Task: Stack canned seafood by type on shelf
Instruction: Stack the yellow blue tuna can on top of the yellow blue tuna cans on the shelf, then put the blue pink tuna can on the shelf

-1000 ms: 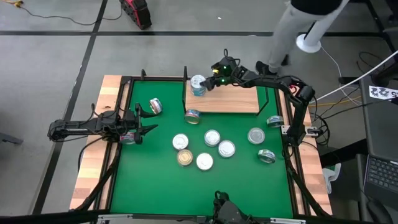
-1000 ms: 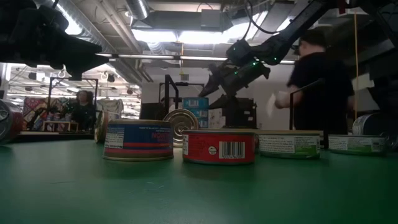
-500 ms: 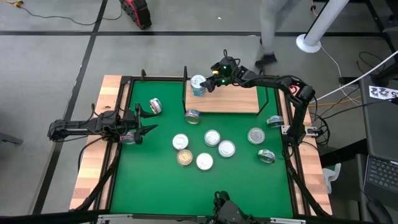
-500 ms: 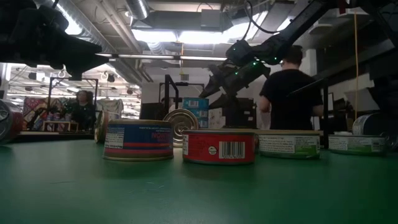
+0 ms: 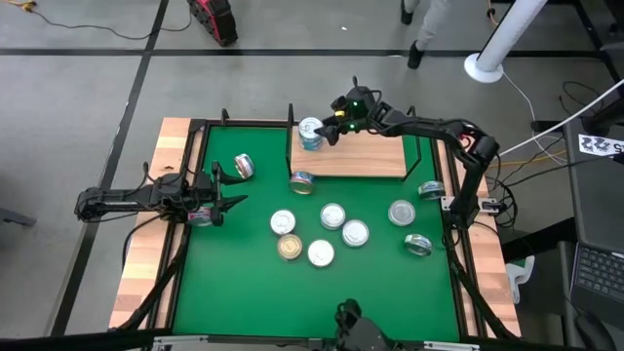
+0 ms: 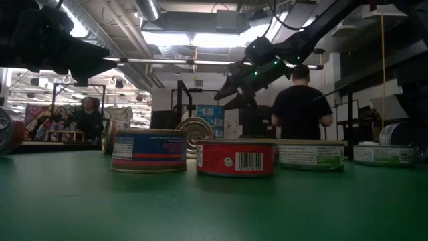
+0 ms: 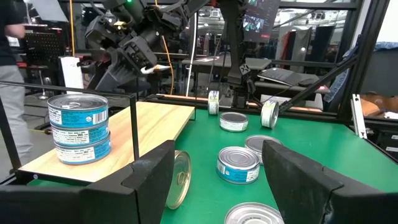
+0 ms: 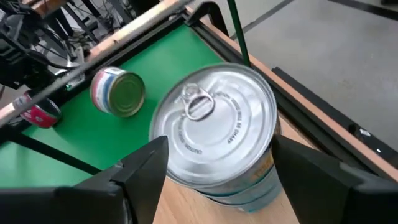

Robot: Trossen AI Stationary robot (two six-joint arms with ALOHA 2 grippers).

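While our right end effector (image 5: 334,121) hovers just right of the teal-labelled tin stack (image 5: 310,134) at the left end of the shelf (image 5: 370,156), upper centre of the high view, its fingers are spread and clear of the stack; in the right wrist view the two fingers flank the top tin's silver pull-ring lid (image 8: 214,121) without touching it. In the left wrist view the stack (image 7: 79,127) shows three tins on the light-wood board. Our left end effector (image 5: 226,188) is held well up at the left of the green mat (image 5: 244,283), fingers parted, with a red-labelled tin (image 5: 201,215) just beside it. Loose tins lie mid-mat, among them one with a gold lid (image 5: 289,249). A person (image 6: 299,107) stands beyond the table in the low view.
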